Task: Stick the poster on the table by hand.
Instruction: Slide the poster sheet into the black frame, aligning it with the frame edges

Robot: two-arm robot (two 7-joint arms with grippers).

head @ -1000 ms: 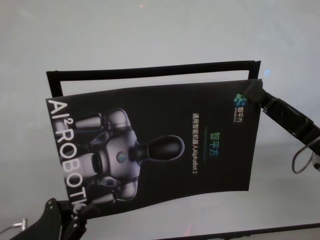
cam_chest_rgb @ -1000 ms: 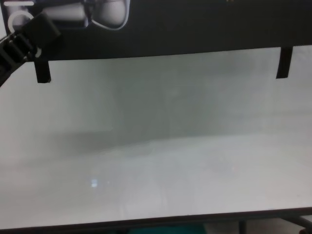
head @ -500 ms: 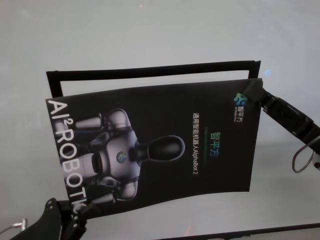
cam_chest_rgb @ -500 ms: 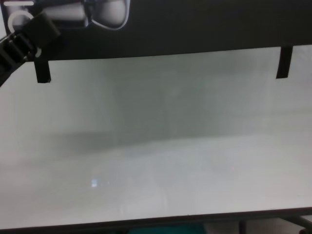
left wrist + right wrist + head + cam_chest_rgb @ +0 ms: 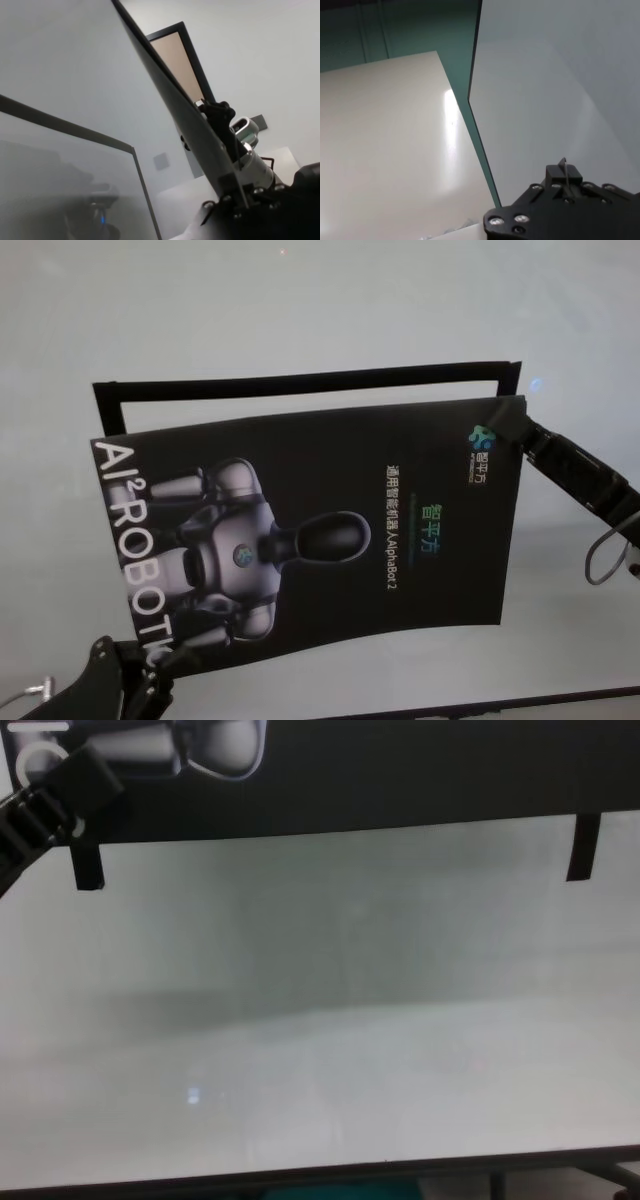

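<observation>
A: Where the left gripper (image 5: 165,665) comes up from the near left, what does it have?

B: It is clamped on the near-left corner of the poster (image 5: 320,525), just by the white lettering. The right gripper (image 5: 508,425) is pinched on the far-right corner, beside the small logo.

A: So where is the poster?

B: Held between the two above the surface (image 5: 300,310), printed side up, clear of it; the chest view shows its lower edge in the air with a black tape strip (image 5: 88,868) stuck to the surface on the left and another tape strip (image 5: 581,848) on the right. Its soft grey shadow lies on the surface on the near side.
</observation>
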